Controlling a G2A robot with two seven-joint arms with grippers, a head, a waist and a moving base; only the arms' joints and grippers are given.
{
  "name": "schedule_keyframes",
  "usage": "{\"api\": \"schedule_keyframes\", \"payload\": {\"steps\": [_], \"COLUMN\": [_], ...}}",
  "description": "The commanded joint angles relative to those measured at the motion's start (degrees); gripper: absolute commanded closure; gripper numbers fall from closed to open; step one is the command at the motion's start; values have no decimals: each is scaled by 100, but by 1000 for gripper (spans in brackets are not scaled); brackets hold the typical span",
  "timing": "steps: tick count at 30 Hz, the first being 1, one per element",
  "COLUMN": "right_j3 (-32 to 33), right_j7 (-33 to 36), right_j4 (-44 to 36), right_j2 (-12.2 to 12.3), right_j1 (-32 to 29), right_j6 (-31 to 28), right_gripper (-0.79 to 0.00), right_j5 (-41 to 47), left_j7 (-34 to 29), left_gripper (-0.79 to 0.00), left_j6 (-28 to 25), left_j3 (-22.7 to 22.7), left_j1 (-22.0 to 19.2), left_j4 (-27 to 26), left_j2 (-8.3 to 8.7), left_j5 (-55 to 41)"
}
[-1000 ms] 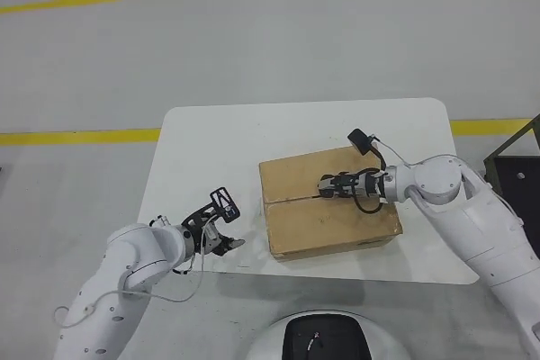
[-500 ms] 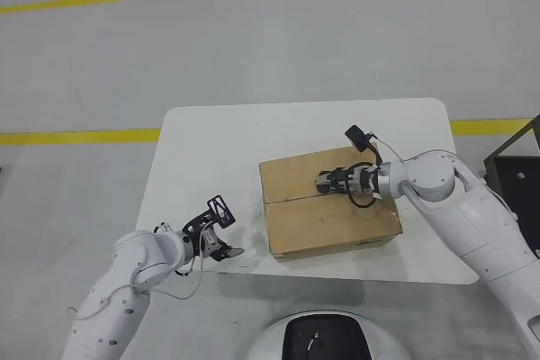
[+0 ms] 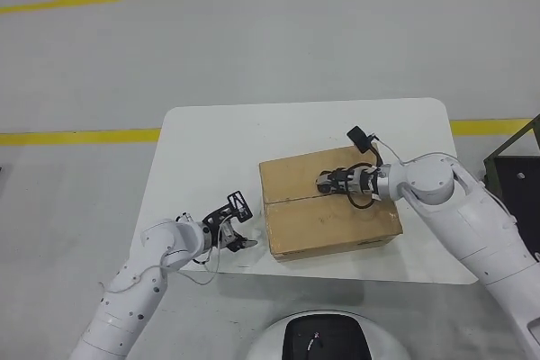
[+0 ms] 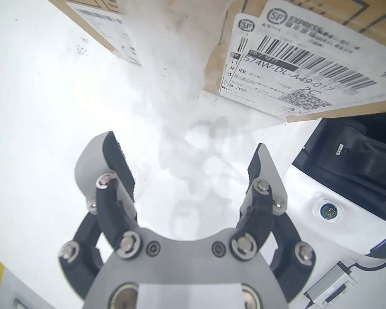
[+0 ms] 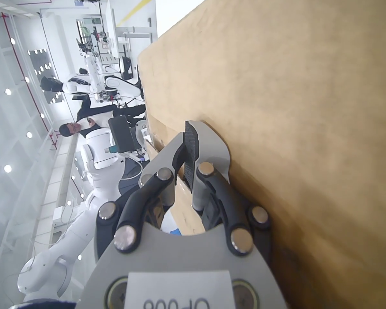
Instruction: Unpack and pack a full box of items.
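Note:
A closed brown cardboard box sits right of centre on the white table. My right gripper lies on the box top at the seam between the two flaps. In the right wrist view this gripper is shut, one finger flat against the cardboard box. My left gripper is low over the table, just off the box's left side near its front corner. It stands open with clear plastic film between its fingers, facing the labelled side of the box.
A white shipping label covers part of the box's side. The table's left half and back strip are bare white surface. A dark metal frame stands off the table's right edge.
My left arm has moved right, bringing its open gripper close to the box's left side. The right gripper has stayed at the seam on the box top.

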Motion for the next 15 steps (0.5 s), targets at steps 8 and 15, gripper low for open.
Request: {"api": "schedule_keyframes", "payload": {"steps": [8,15], "right_j3": [63,77], "right_j7": [-24,-31], "right_j4": [-96,-171], "right_j2": [19,23], "right_j1": [-75,-100], "right_j6": [57,112], "right_gripper": [0,0], "right_j5": [-36,-60], "left_j7": [210,334], "left_gripper": [-354,0], "left_j6": [369,554], "left_j3": [415,440], "left_j1": [-343,-462], "left_j4": [522,688], "left_j2": [-231,-317], "left_j5": [326,450]}}
